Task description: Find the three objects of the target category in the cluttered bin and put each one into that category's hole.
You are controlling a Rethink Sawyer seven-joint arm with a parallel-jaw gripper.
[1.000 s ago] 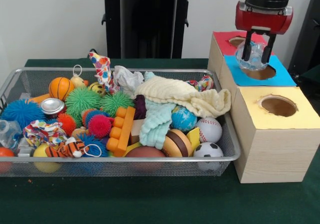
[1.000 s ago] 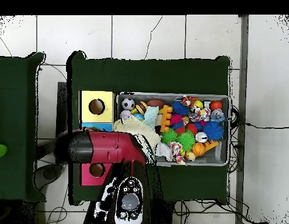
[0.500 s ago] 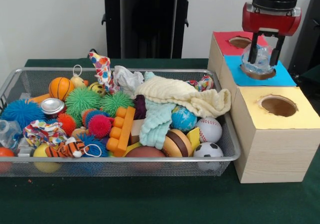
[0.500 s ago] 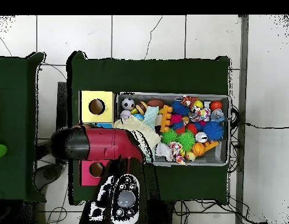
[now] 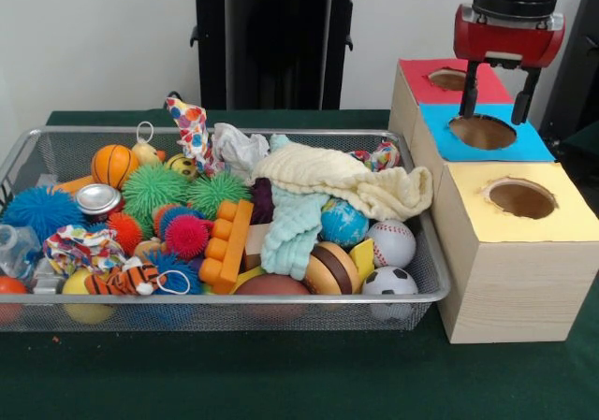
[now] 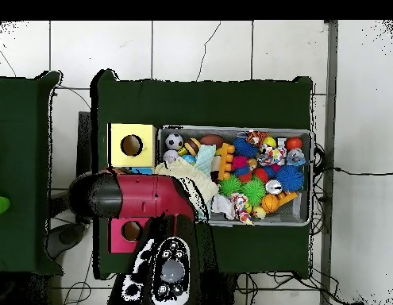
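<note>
End effector [image 5: 497, 91] spread, empty, over blue hole [image 5: 482, 132]

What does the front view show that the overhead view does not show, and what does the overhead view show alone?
Only the front view shows the gripper open and empty above the blue hole. Only the overhead view shows the arm lying across the blue box, and the tiled floor. Both views show the yellow box and the wire bin full of toys.
</note>
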